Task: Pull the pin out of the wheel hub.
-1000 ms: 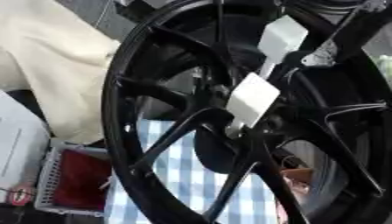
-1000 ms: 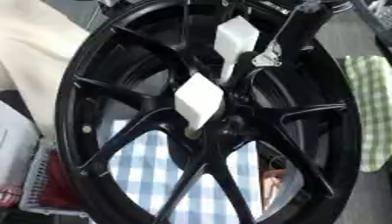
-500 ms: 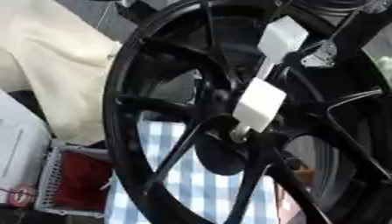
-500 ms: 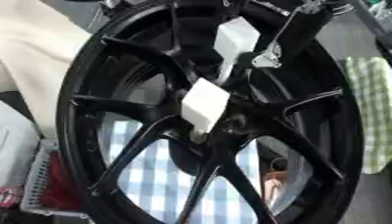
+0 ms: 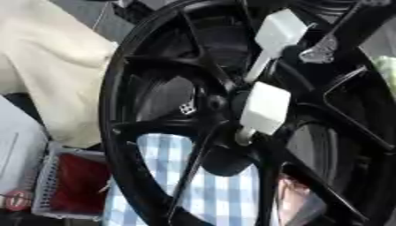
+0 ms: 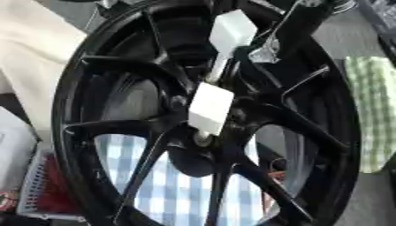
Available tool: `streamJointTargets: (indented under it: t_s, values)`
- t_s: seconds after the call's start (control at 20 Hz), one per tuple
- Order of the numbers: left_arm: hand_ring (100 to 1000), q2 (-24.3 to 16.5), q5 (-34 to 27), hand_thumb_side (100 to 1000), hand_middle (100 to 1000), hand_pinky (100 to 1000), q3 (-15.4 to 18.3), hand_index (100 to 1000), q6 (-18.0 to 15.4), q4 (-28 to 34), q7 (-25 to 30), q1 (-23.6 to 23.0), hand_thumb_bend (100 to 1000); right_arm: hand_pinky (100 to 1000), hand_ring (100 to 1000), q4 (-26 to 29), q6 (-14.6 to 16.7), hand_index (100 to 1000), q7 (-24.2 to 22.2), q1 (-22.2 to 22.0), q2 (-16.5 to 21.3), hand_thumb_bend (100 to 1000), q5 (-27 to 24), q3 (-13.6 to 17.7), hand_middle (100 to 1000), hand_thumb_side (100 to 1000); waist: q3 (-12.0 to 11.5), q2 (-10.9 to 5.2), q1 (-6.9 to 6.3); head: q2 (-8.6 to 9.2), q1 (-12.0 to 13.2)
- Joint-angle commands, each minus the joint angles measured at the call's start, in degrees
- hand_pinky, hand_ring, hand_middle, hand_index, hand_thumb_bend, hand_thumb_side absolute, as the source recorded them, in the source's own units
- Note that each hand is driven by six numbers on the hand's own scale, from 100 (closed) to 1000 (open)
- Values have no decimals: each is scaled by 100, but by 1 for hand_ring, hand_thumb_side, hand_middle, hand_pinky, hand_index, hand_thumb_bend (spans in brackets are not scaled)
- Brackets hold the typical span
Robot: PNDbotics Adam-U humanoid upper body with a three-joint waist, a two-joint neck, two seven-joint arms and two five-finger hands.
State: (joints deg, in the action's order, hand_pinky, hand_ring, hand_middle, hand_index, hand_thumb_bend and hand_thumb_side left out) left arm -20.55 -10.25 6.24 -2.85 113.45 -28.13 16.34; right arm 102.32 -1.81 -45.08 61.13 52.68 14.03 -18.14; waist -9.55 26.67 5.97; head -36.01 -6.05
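Apparently the pin (image 5: 264, 109), white-headed, was seated at the wheel hub (image 5: 232, 132), its axis running toward one o'clock; the right hand (image 5: 340, 31) lay there, its fingers' state indiscernible.

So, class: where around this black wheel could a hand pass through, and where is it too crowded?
The lower-left opening, bordered by the wheel rim and two spokes, is open, with blue checked cloth behind it. The hub is crowded by two white-headed pins, and a black arm fills the upper right. Left of the rim sits a basket.
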Motion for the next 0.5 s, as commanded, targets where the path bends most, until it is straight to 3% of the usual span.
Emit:
streamJointTargets:
  t_s: [0.05,0.3,0.5]
  values:
    - [730,-99,-4,732,608,808,60,802,-6,114,0,-22,246,803,692,165,-61,443,81,118,271,130,-132,257,419,105,37,-207,-56,-51,46]
    - [730,-141,9,728,608,809,83,802,-30,114,-12,-82,244,804,692,328,-144,444,244,-32,536,104,-348,634,419,100,164,-267,-114,-100,112]
    - [730,-139,16,730,608,810,116,803,-40,114,-45,-138,241,804,691,472,-241,444,725,-608,986,100,-564,1201,419,100,302,-272,-195,-135,169]
